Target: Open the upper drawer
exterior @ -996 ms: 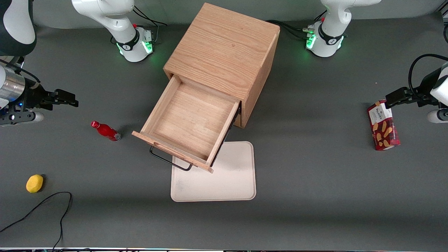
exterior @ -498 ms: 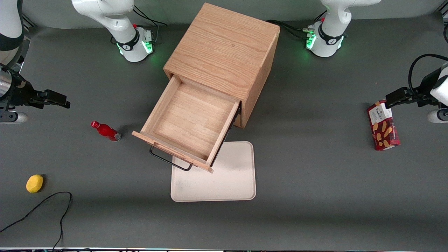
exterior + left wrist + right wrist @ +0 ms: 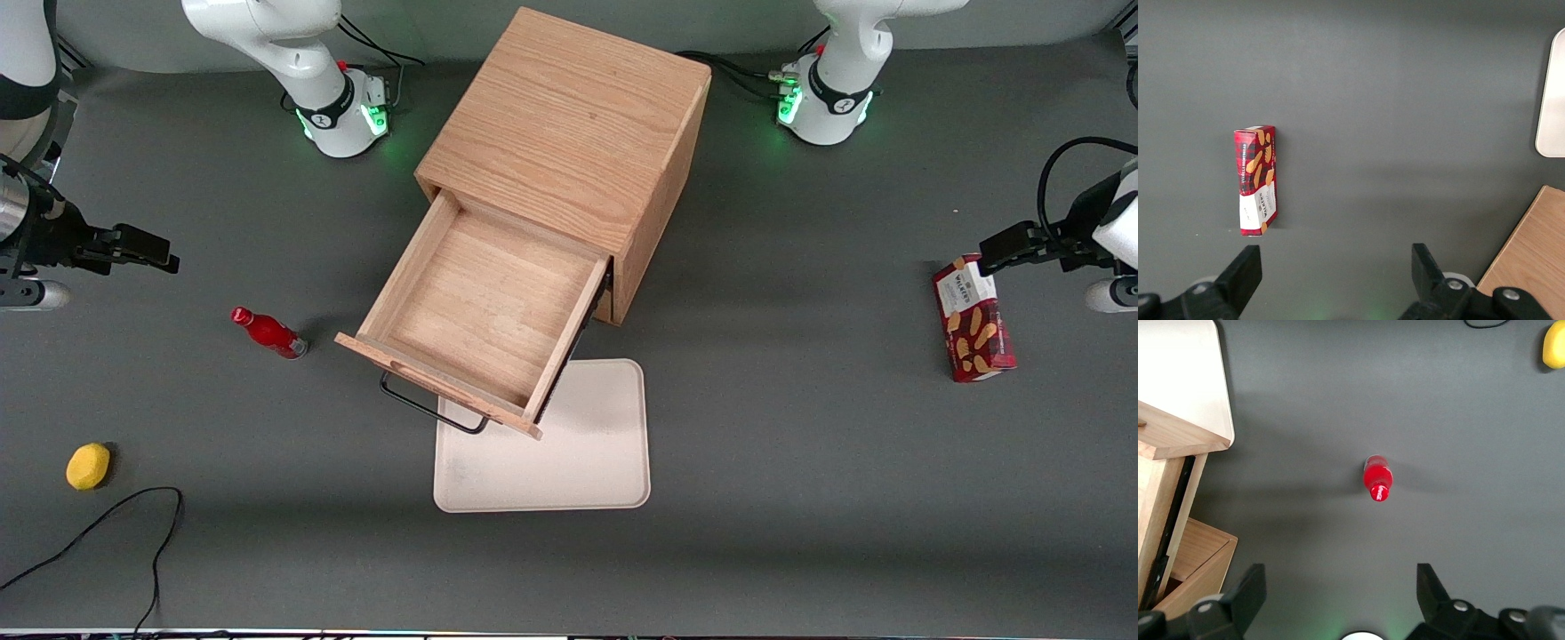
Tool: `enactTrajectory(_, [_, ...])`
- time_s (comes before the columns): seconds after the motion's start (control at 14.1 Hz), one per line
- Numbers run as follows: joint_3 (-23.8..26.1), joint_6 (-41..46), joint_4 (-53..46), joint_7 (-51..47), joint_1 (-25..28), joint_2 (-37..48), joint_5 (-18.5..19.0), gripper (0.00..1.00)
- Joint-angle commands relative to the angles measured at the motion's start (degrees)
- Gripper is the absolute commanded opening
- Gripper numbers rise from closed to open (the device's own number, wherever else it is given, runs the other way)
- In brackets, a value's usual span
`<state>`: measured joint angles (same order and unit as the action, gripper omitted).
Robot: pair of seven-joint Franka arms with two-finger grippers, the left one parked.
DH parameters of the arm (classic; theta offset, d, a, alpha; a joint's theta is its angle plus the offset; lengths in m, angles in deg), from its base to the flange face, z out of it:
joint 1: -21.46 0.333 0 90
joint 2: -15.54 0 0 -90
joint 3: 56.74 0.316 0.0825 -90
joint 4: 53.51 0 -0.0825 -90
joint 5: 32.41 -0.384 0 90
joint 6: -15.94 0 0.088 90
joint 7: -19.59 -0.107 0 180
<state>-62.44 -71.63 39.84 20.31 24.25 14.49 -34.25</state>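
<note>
The upper drawer (image 3: 484, 311) stands pulled well out of the cabinet (image 3: 569, 124), its whole wooden floor exposed and nothing in it; its front panel and black bar handle (image 3: 433, 411) overhang the edge of the pale tray (image 3: 578, 462) that lies on the counter (image 3: 800, 489) in front of the cabinet. The task's requirement appears met: the drawer is open to what looks like near its full travel, and no further pull seems called for. The gripper (image 3: 147, 249) is well apart from the drawer, hanging above the counter toward the working arm's end, with its fingers spread wide and holding nothing; the wrist view shows both fingers (image 3: 1248, 593) set far apart over bare counter, with the upright red bottle (image 3: 1378, 480) between them in the frame. A yellow lemon (image 3: 88, 466) lies nearer the front camera than the bottle. What remains, in my judgement, is at most parking the arm.
</note>
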Motion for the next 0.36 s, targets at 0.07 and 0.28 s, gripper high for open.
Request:
enactTrajectory(0.07, [-1.51,1.45,-2.11,1.48,1.34,-0.80,0.09,1.00])
enactTrajectory(0.28, [-1.51,1.53,-2.29,1.40,1.25,-0.71,0.09,1.00])
